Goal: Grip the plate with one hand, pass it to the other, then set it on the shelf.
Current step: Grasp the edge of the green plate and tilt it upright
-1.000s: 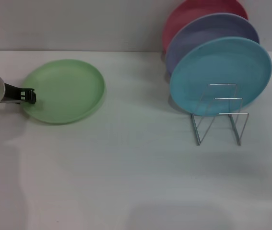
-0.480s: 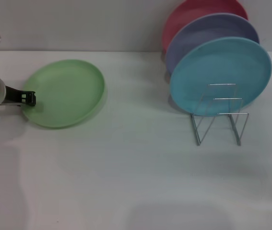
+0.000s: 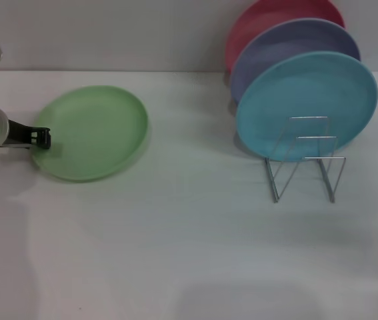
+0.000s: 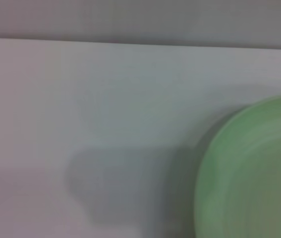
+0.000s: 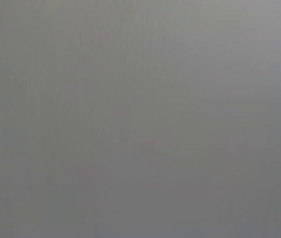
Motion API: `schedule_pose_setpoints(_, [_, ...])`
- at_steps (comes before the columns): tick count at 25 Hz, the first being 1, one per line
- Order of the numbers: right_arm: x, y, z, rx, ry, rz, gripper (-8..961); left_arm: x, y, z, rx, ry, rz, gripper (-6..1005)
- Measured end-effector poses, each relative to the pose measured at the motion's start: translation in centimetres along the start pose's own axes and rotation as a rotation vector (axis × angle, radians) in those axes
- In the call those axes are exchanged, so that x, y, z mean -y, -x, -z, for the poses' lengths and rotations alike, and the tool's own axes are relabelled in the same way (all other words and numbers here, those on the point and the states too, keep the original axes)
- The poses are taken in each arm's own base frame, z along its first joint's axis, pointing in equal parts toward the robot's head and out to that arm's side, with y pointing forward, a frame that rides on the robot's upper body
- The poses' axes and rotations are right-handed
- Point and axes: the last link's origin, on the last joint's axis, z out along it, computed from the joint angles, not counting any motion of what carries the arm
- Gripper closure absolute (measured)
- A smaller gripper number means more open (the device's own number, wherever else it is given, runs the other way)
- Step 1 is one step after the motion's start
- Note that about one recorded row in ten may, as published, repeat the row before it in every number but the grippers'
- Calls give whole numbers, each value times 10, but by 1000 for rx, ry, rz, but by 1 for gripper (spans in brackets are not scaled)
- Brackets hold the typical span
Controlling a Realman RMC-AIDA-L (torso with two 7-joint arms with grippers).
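Observation:
The light green plate lies at the left of the white table and seems slightly raised on its near side. My left gripper is at the plate's left rim, its dark fingers closing on the edge. The plate's rim also shows in the left wrist view. The silver wire shelf stands at the right. My right gripper is out of view; the right wrist view shows only plain grey.
A turquoise-blue plate stands upright in the shelf, with a lavender plate and a red plate behind it. White table lies bare between the green plate and the shelf.
The green plate has shifted slightly right and its outline has changed, as if its edge is lifting. My left gripper has stayed at the rim, almost still.

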Motion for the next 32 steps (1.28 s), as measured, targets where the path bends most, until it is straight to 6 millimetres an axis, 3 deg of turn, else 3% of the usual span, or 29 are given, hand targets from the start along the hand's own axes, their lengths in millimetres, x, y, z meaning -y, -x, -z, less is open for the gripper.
schedule_pose_setpoints(11, [0, 0, -3, 1, -3, -1, 346, -4, -5, 3, -2, 9, -7, 763])
schedule_pose_setpoints(21, [0, 0, -5, 4, -5, -2, 346, -4, -7, 5, -9, 9, -15, 846])
schedule_pose_setpoints(32, [-1, 0, -5, 3, -5, -3, 345, -7, -7, 5, -6, 18, -70, 873])
